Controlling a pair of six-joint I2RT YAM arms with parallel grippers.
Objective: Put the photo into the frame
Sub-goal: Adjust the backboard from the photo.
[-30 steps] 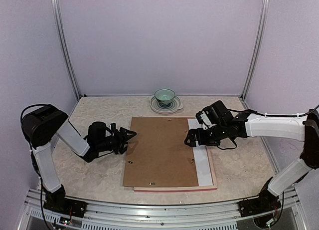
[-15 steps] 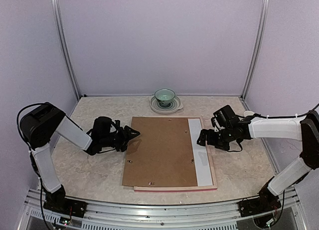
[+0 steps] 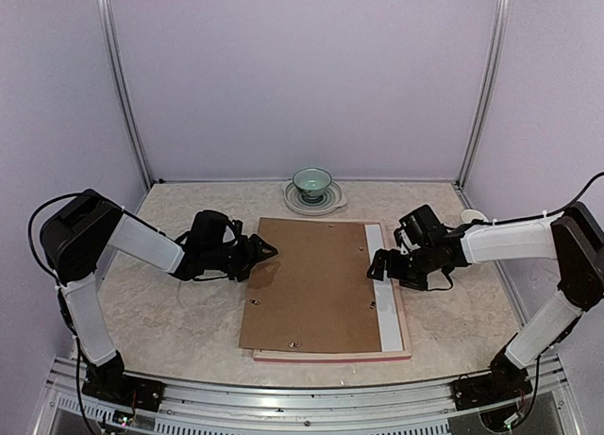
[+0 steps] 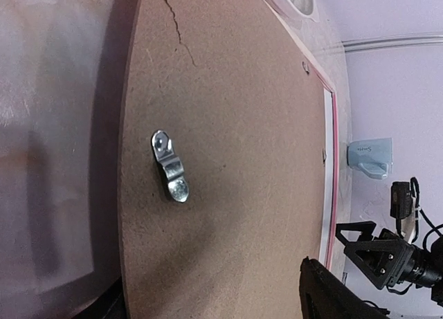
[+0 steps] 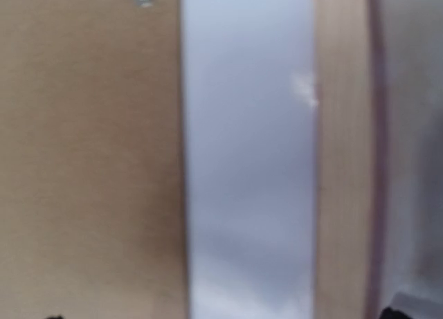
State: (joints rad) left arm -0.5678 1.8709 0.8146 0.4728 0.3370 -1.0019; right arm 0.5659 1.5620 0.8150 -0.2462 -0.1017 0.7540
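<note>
A: So, what is seen on the left?
B: The left gripper (image 3: 262,261) is held low at the left edge of the brown board (image 3: 311,284). Its fingers are spread wide, and nothing is held in them.
A: What is found in the middle?
B: The frame (image 3: 330,358) is laid flat on the table (image 3: 170,312). Its pale wood rim is turned up, and a pink edge is shown at the near side. The brown board is laid on top and is seen sticking out past the frame's left side. A little metal clip (image 4: 169,168) is fixed on the board.
A: And the photo?
B: A white strip (image 3: 386,298) is shown between the board and the frame's right rim. It cannot be told if that is the photo's back.
A: What is seen on the right?
B: The right gripper (image 3: 377,265) is held just over the white strip. Its fingers are spread wide too, and nothing is held.
</note>
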